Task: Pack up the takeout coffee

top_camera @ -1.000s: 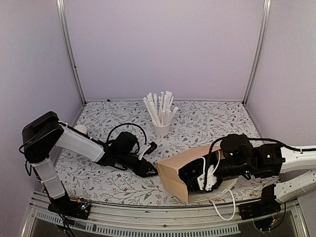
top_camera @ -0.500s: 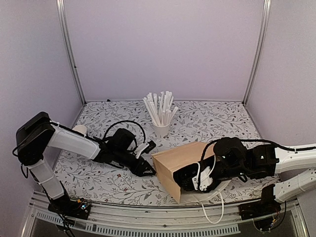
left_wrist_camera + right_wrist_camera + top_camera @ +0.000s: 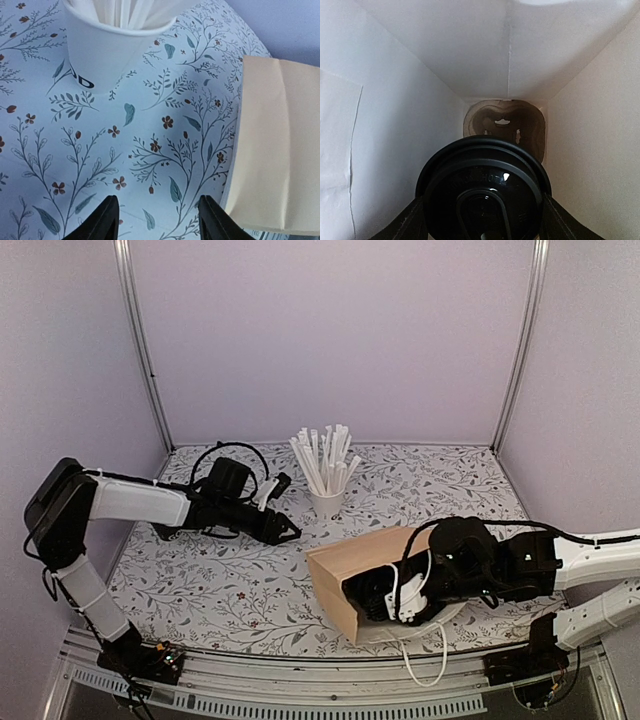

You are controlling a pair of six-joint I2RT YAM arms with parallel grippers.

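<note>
Right gripper (image 3: 482, 212) clamping takeout coffee (image 3: 482, 182), inside bag (image 3: 395, 100)

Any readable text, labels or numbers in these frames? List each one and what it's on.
"ND": black print on the straw cup, left wrist view; the letters before it are out of view round the cup.
Lid: raised lettering near its centre, too faint to read.
Bag: no print visible, outside or inside.
Nothing else carries text.
</note>
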